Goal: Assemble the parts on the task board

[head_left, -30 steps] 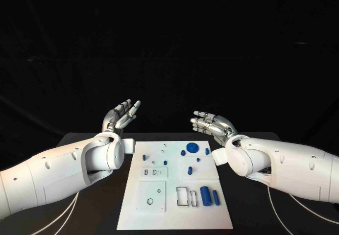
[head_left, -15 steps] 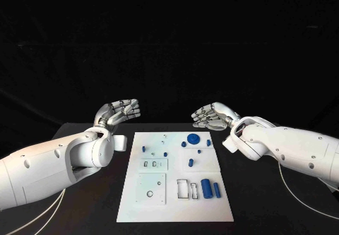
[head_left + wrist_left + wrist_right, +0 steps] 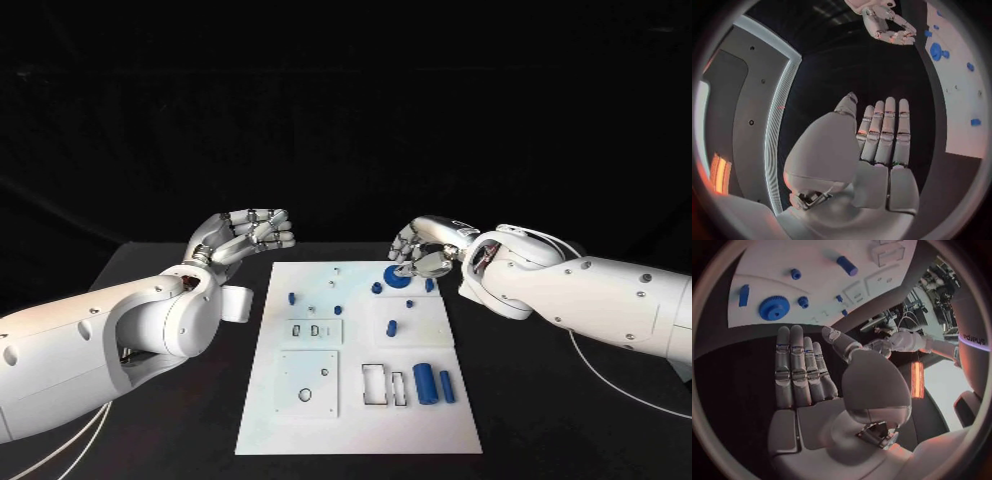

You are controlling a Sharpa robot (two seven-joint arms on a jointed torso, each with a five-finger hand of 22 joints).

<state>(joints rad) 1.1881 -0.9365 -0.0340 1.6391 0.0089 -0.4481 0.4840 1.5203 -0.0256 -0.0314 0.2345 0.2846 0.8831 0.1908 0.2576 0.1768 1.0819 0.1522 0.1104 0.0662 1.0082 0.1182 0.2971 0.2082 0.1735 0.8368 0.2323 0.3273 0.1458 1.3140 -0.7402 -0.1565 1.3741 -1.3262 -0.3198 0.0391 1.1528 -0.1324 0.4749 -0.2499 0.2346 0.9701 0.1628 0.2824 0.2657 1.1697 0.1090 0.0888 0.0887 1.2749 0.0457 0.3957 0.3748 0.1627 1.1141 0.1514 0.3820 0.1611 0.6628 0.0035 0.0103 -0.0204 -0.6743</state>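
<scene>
The white task board lies in the middle of the black table. Blue parts rest on it: a round gear at the far end, several small pieces such as one peg, and a large cylinder beside a thinner one at the near right. My right hand hovers over the board's far right corner, just above the gear, holding nothing. My left hand hangs in the air left of the board's far corner, empty. In the wrist views both the left hand and the right hand have straight fingers.
Empty rectangular and round recesses mark the board's near half. Bare black table lies to both sides of the board. The gear and board lie beyond my right fingertips in the right wrist view.
The right hand has turned and come lower. The right hand has moved in over the board's far corner by the gear. The view has shifted a little.
</scene>
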